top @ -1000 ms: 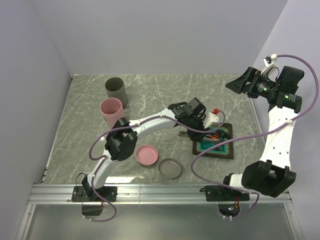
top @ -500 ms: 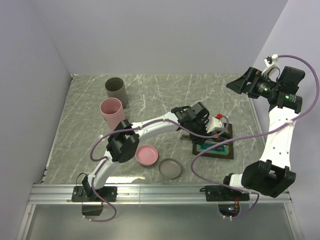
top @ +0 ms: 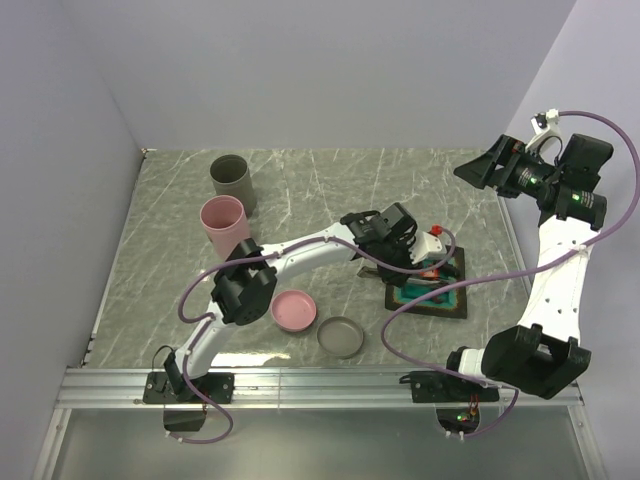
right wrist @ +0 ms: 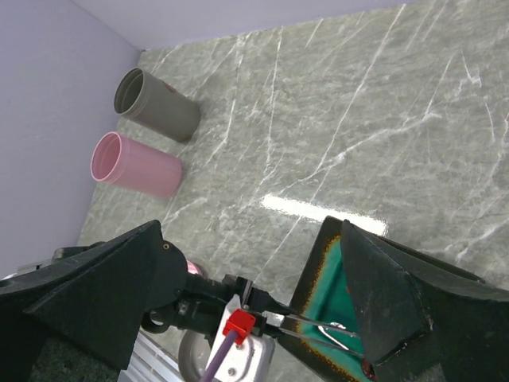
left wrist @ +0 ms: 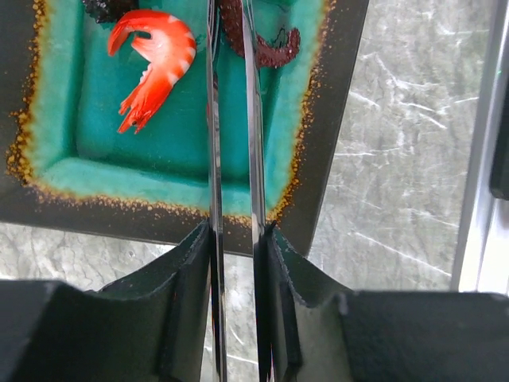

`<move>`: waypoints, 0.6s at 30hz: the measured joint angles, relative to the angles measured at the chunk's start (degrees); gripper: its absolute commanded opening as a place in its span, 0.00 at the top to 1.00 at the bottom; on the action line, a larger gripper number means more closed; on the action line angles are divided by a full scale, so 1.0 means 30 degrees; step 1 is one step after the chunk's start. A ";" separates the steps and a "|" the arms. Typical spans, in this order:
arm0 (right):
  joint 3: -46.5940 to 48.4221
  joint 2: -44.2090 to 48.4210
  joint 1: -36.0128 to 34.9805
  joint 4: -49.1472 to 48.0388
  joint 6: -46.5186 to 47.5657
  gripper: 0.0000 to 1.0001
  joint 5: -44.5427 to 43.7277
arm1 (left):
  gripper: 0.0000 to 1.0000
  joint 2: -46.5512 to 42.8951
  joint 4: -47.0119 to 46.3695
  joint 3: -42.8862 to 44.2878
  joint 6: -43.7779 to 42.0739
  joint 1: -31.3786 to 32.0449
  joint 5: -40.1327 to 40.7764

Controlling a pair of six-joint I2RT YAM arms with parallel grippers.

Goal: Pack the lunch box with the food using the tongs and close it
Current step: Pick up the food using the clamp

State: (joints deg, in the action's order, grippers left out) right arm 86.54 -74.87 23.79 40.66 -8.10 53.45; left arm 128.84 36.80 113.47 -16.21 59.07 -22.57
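Observation:
My left gripper (left wrist: pixel 235 239) is shut on the tongs (left wrist: pixel 213 143), with one dark pad against each slim arm. The tongs reach out over the teal plate (left wrist: pixel 334 119), their arms a narrow gap apart. An orange-red shrimp (left wrist: pixel 155 64) lies on the plate left of the tongs. A dark red-brown curled piece (left wrist: pixel 270 49) sits at the tongs' far end. From above, the left gripper (top: pixel 405 250) hovers at the plate's (top: pixel 440 305) left edge. My right gripper (top: pixel 490 165) hangs high at the right, open and holding nothing. The lunch box's pink tub (top: pixel 222 222) and grey tub (top: pixel 233 180) stand far left.
A pink lid (top: pixel 294 310) and a grey lid (top: pixel 341 336) lie near the front, left of the plate. A purple cable (top: pixel 400 300) loops over the plate's near side. Walls close the table at the back and on both sides.
My left gripper has barely moved, but its jaws have narrowed on the tongs. The right arm has barely moved.

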 measured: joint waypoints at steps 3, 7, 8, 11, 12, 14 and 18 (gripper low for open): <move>-0.0022 0.0087 0.0022 -0.0007 -0.0044 0.00 0.0007 | 0.75 -0.0270 0.0211 0.0000 0.0335 -0.0095 -0.0153; -0.0029 0.0138 0.0051 0.0000 -0.0058 0.00 0.0029 | 0.75 -0.1173 0.0430 0.0000 0.0772 -0.0291 -0.0561; -0.0029 0.0160 0.0051 0.0000 -0.0058 0.00 0.0044 | 0.75 -0.1450 0.0481 0.0000 0.0838 -0.0342 -0.0663; -0.0036 0.0204 0.0080 0.0000 -0.0073 0.00 0.0073 | 0.75 -0.2310 0.0692 0.0000 0.1151 -0.0590 -0.1035; -0.0029 0.0219 0.0080 0.0000 -0.0073 0.00 0.0073 | 0.75 -0.2565 0.0736 0.0000 0.1209 -0.0685 -0.1166; -0.0029 0.0248 0.0080 0.0000 -0.0080 0.00 0.0087 | 0.75 -0.3133 0.0831 0.0000 0.1392 -0.0984 -0.1559; -0.0029 0.0270 0.0087 0.0007 -0.0109 0.00 0.0168 | 0.75 -0.4335 0.1100 -0.0211 0.1843 -0.2346 -0.2266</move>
State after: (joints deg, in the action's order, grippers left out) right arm 86.46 -74.06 24.05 40.69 -8.43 53.95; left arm 115.83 40.10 112.84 -10.68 52.03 -29.36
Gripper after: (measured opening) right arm 0.996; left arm 0.327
